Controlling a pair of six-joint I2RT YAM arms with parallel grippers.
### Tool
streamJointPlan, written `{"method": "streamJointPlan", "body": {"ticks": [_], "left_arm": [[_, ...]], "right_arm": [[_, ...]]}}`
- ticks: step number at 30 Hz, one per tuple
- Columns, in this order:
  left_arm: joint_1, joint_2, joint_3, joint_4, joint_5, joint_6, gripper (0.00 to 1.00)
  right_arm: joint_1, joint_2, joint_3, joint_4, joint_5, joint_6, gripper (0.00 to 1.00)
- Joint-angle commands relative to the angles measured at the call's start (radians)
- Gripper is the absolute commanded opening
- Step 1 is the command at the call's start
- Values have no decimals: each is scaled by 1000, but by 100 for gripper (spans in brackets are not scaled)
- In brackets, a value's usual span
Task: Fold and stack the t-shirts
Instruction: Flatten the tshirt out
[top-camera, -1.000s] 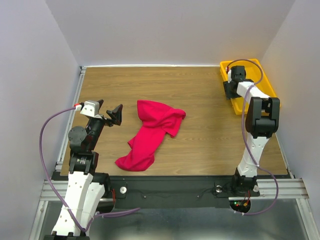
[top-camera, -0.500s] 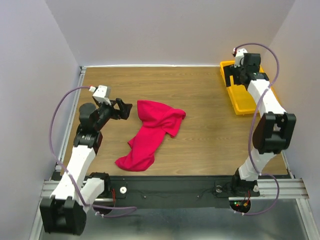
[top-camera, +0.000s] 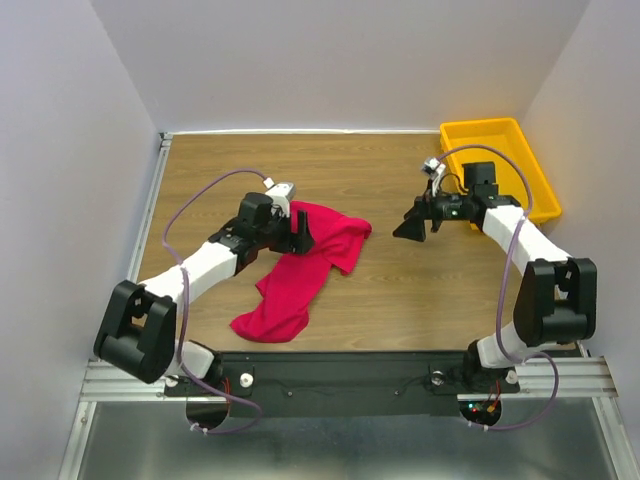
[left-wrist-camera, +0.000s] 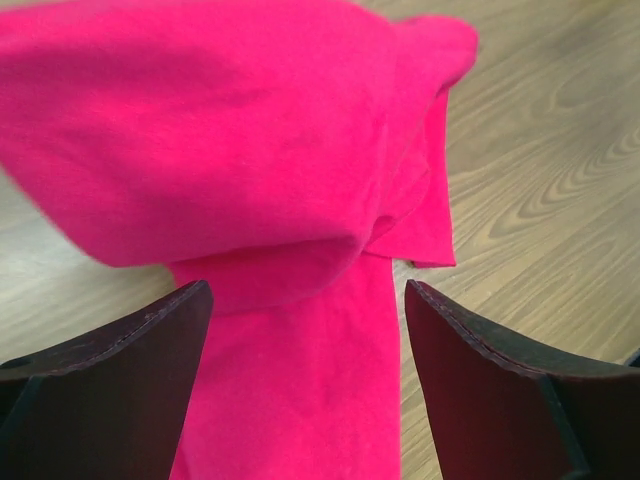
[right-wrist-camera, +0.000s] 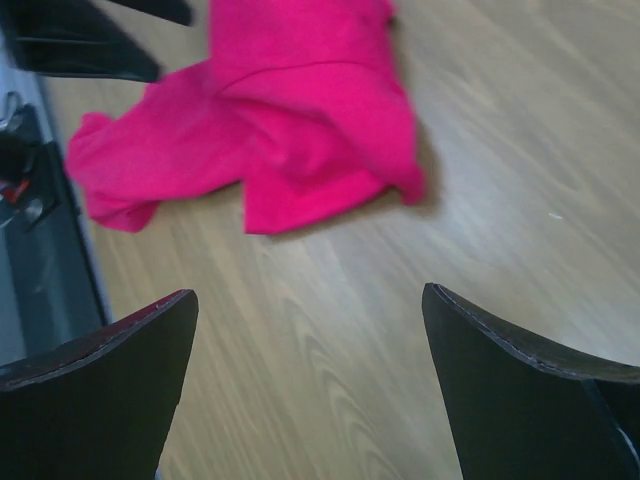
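Note:
A crumpled crimson t-shirt (top-camera: 310, 260) lies in a loose heap on the wooden table, left of centre. My left gripper (top-camera: 297, 232) hovers at the shirt's upper left edge, jaws open; in the left wrist view the red t-shirt (left-wrist-camera: 260, 180) fills the space ahead of and between its fingers (left-wrist-camera: 120, 390). My right gripper (top-camera: 410, 228) is open over bare wood to the right of the shirt, a short gap away. From the right wrist, the t-shirt (right-wrist-camera: 290, 130) lies ahead of the open fingers (right-wrist-camera: 520, 390), which hold nothing.
A yellow plastic tray (top-camera: 520, 140) sits at the table's far right corner, behind the right arm. White walls enclose the table on three sides. The dark metal rail (top-camera: 350, 365) runs along the near edge.
The left arm has swung from the table's left side to the shirt's upper edge. The right arm has left the yellow tray and come down toward the shirt, with its jaws now wider.

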Motion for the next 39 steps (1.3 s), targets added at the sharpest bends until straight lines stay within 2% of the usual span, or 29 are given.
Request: {"method": "streamJointPlan", "body": {"ticks": [1,6,10,15,21,25,27,30,33,39], "left_arm": [[-77,27,55,-13,-127,-44,86],[-210,56,65,-57,-354,-105,82],[-288,111,73,-60,-472,-128,71],[-325,212,152,-90,-601,-122,54],[-359,278,260,-131,-716,-93,43],[-362,309,295,-142,-770,-62,32],[-362,315,311,-143,-782,-35,22],[-361,314,338,-145,-799,-4,0],[-348,300,363,-145,-809,25,0],[-230,275,455,-146,-732,94,0]], "right_arm": [[30,-103,-60,23,-128,-24,100],[30,-137,-163,43,-79,-60,100],[29,-152,-215,54,-75,-86,100],[30,-152,-241,54,-79,-118,100],[22,-175,-267,53,-88,-141,100],[12,-177,-270,53,-88,-144,100],[9,-177,-272,53,-91,-144,100],[3,-180,-273,53,-96,-144,100],[-1,-183,-276,53,-107,-144,100],[-1,-186,-282,51,-99,-149,100]]}}
